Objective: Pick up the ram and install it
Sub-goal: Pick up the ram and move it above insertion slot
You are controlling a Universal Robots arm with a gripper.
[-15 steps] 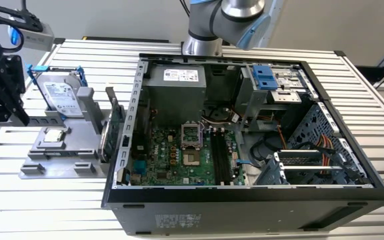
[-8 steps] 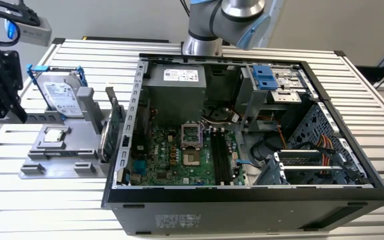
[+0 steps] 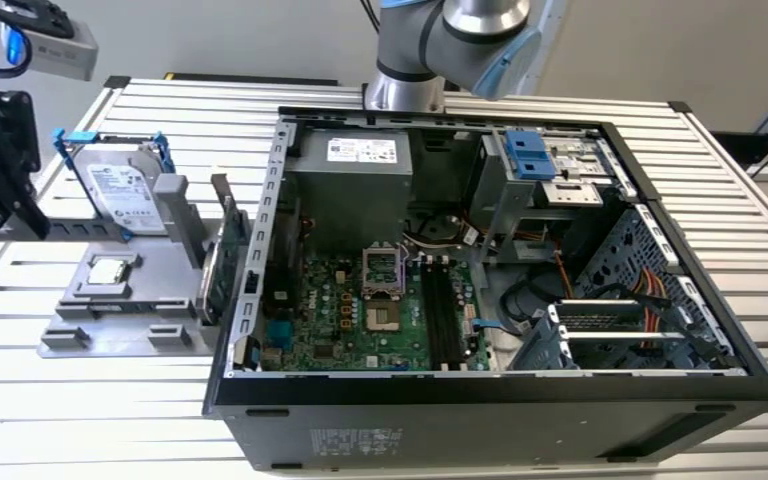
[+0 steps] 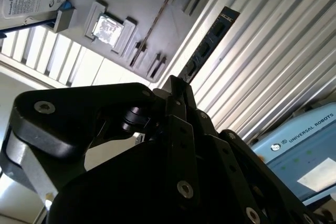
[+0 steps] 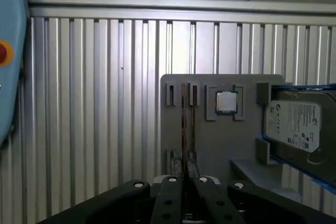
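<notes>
One ram (image 3: 228, 262) stands on edge in slotted grey holder (image 3: 131, 312) on ribbed worktop (image 3: 91, 420), just beside open computer case (image 3: 491, 420), on exterior view's left of it. Processor chip (image 3: 111, 270) and hard drive (image 3: 124, 195) sit on same holder. Jaws closed on another ram, holding it between their tips. In first wrist view, jaws line up with ram's thin edge.

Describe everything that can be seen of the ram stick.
The ram is a slim, long green circuit board. It is held up in the gripper's jaws, above the worktop on the exterior view's far left, away from the open computer case's wall. Only the gripper's fingers appear to touch it.
</notes>
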